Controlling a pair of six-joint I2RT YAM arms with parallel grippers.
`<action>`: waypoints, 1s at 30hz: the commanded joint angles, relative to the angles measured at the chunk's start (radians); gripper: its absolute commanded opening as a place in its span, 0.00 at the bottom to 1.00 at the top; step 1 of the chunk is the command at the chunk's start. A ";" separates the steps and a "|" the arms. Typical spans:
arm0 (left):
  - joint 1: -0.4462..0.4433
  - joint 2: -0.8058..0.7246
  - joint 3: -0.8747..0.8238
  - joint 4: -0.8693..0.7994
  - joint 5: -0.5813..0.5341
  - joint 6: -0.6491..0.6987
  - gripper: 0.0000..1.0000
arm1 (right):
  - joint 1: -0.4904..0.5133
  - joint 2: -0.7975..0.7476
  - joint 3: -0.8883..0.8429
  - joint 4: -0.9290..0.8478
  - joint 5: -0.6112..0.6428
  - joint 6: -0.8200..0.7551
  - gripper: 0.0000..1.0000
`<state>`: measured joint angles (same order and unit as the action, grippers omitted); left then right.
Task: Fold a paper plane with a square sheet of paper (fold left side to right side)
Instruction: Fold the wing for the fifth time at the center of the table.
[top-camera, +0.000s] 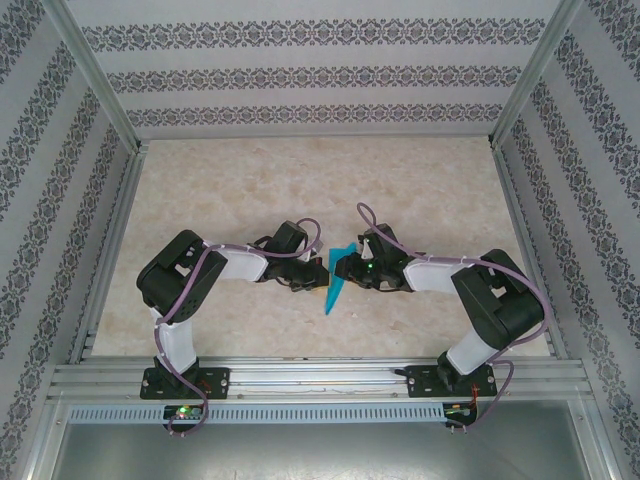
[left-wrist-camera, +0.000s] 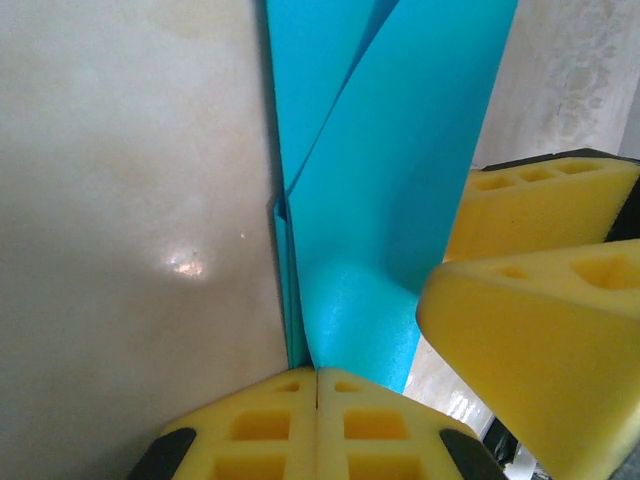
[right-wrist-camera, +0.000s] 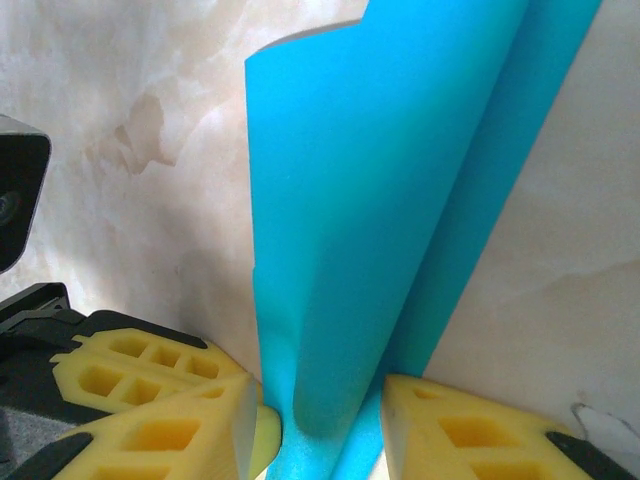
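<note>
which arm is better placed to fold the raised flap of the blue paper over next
Right, probably. The right end effector has its fingers apart around the raised flap of the paper, ready to carry it over. The left end effector is shut on the paper edge, anchoring it.

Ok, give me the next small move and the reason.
Probably close the right gripper on the teal-blue folded paper sheet: it straddles the raised curl with jaws apart, while the shut left gripper pins one end, so squeezing should set the crease.
</note>
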<state>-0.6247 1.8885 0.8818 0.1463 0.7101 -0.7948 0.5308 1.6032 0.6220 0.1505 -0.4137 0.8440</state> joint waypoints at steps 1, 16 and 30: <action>-0.021 0.081 -0.007 -0.047 -0.087 0.034 0.01 | 0.012 -0.007 -0.028 0.009 0.033 -0.021 0.39; -0.023 0.084 -0.006 -0.048 -0.086 0.034 0.00 | -0.011 -0.121 -0.011 -0.088 0.038 -0.049 0.33; -0.023 0.080 -0.005 -0.051 -0.087 0.032 0.00 | -0.005 0.012 0.112 -0.087 -0.013 -0.072 0.07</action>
<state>-0.6247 1.8904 0.8860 0.1410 0.7113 -0.7921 0.5259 1.5837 0.7074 0.0757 -0.4122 0.7948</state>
